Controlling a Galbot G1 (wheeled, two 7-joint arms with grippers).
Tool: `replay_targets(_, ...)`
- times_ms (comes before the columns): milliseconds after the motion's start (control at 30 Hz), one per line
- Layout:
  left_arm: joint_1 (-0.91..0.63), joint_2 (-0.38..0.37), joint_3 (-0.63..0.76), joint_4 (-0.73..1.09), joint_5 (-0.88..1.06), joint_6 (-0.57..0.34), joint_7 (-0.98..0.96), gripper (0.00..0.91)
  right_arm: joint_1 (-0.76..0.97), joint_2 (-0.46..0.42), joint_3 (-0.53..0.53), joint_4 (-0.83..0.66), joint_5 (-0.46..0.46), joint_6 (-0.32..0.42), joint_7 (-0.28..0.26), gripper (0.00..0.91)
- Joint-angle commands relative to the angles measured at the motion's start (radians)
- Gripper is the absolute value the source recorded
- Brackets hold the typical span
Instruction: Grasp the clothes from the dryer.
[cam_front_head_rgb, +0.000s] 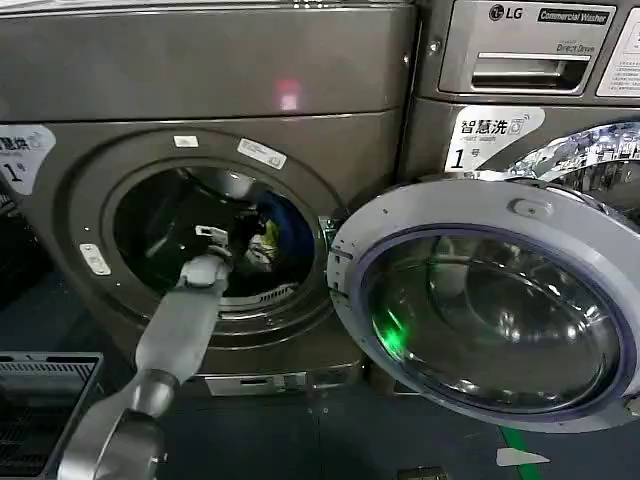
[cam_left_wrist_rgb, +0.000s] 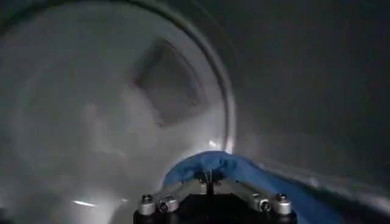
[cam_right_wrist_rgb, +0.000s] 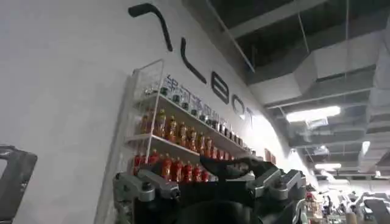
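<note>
The clothes (cam_front_head_rgb: 268, 232), a blue heap low in the drum of the dryer (cam_front_head_rgb: 215, 150), are met just ahead of the left tool (cam_front_head_rgb: 243, 232), reached in through the porthole. In the left wrist view its fingers (cam_left_wrist_rgb: 207, 181) are seen closed onto the blue cloth (cam_left_wrist_rgb: 210, 163), seemingly so it can be drawn out. The door (cam_front_head_rgb: 495, 300) is left swung wide beside the arm for clearance, while the right tool (cam_right_wrist_rgb: 241, 173) is held apart, raised toward a shelf of bottles (cam_right_wrist_rgb: 183, 143), and it is seen to be released.

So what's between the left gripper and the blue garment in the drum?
Nothing: in the left wrist view the left gripper sits against the blue cloth garment, no gap showing.
</note>
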Motion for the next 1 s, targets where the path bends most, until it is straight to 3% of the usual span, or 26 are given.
replay_targets(33,0.170,-0.050,-0.160,-0.250,0.020,-0.082,-0.361,0.000,-0.001,0.001,0.000,-0.009,0.005,0.061,0.012,0.907)
replay_targets(267,0.285,-0.060,-0.103,-0.367,0.053,-0.081,-0.452,0.000,-0.009,0.004,0.009,-0.003,-0.008,0.085,0.012,0.907)
replay_targets(1000,0.264,-0.064,-0.108,-0.331,0.078,-0.075,-0.433,0.000,-0.030,0.007,0.035,-0.003,-0.001,0.111,0.011,0.907)
